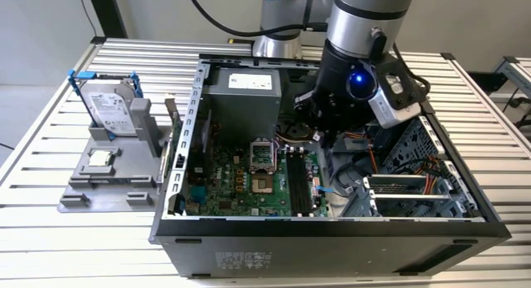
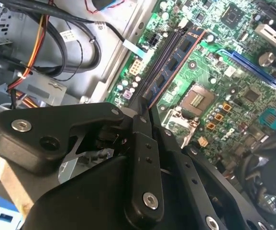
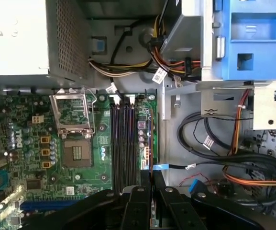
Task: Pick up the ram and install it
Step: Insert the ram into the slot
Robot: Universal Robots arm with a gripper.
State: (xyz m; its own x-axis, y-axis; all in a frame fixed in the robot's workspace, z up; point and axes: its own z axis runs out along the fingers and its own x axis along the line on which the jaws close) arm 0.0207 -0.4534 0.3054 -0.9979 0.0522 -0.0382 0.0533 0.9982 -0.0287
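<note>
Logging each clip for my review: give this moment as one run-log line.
end effector: shut on ram | ram: inside open computer case, above motherboard, parallel to memory slots | seated: cannot tell

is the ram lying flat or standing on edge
On edge: the ram stands on its long edge along the memory slots, pinched near its middle in the gripper. Whether it is seated, cannot tell.

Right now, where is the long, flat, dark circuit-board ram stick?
In the first wrist view, the ram stands edge-on in the gripper, beside the black memory slots.
</note>
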